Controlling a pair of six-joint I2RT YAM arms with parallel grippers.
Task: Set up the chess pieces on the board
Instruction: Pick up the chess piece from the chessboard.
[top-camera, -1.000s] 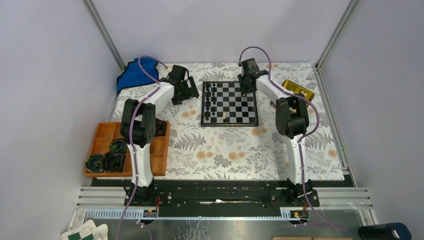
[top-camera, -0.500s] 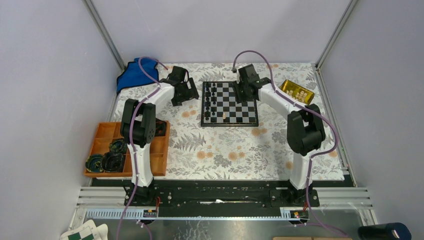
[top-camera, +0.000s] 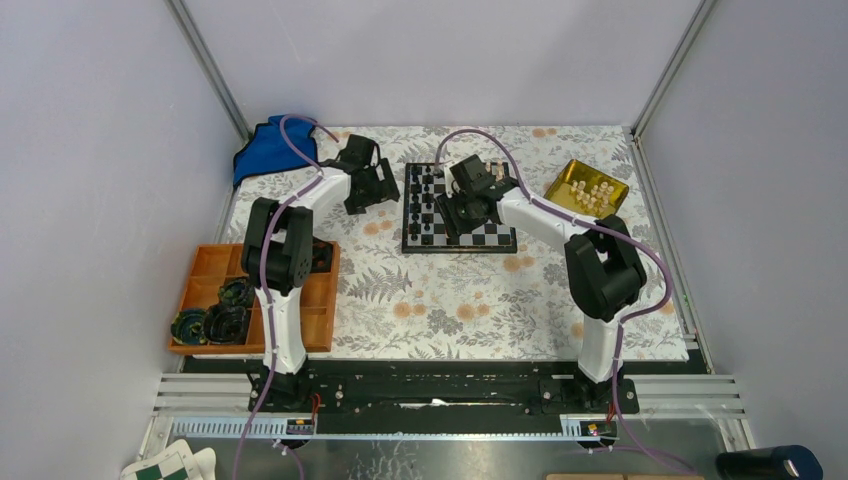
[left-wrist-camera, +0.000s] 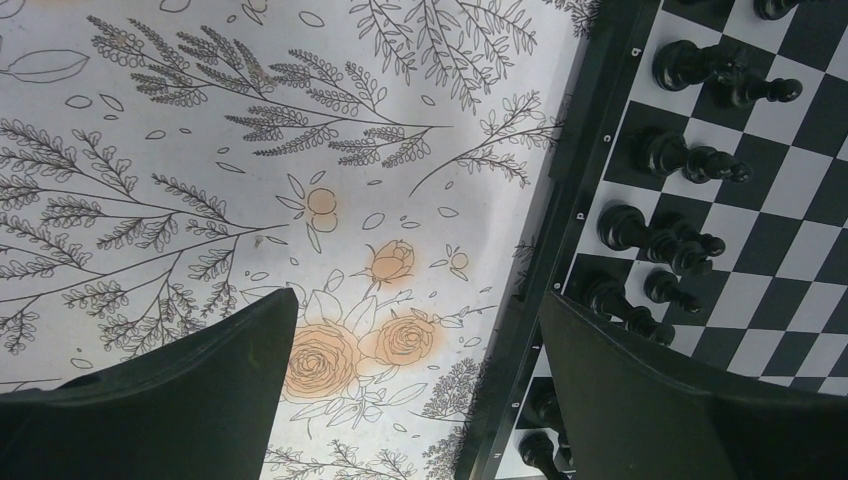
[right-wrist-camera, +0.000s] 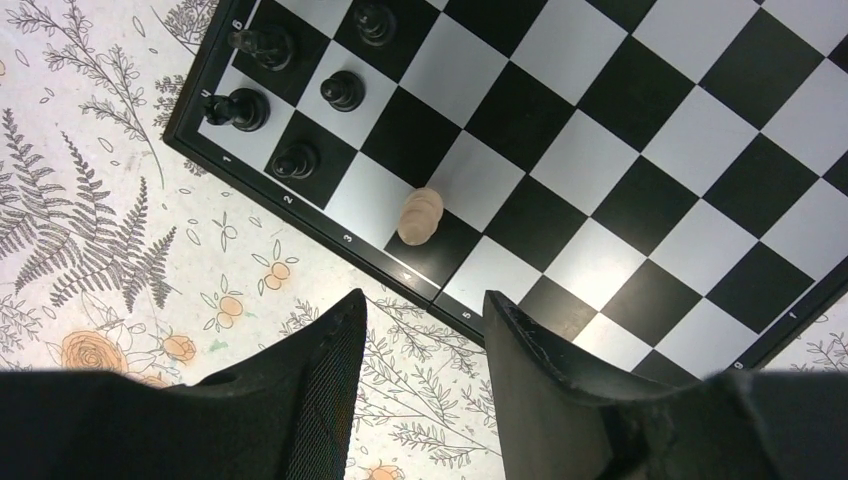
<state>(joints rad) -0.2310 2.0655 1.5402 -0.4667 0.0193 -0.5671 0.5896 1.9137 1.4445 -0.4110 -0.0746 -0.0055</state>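
Your R gripper (right-wrist-camera: 422, 335) is spread, empty; pale piece (right-wrist-camera: 420, 216) just ahead on board (right-wrist-camera: 598, 158). L gripper (left-wrist-camera: 415, 385) wide apart, black pieces (left-wrist-camera: 668, 158) ahead-right.

I see the table (top-camera: 450, 300) covered edge to edge in a pale sheet printed with ferns and orange flowers. Taking its middle as the clock's centre in the top view, the board (top-camera: 460, 248) lies flat at twelve o'clock, and a crumpled blue cloth (top-camera: 265, 148) sits in the far corner at about ten. A gold tin (top-camera: 560, 185) lies near two o'clock, well apart from the board, and an orange tray (top-camera: 210, 262) rests on the left edge at about eight.
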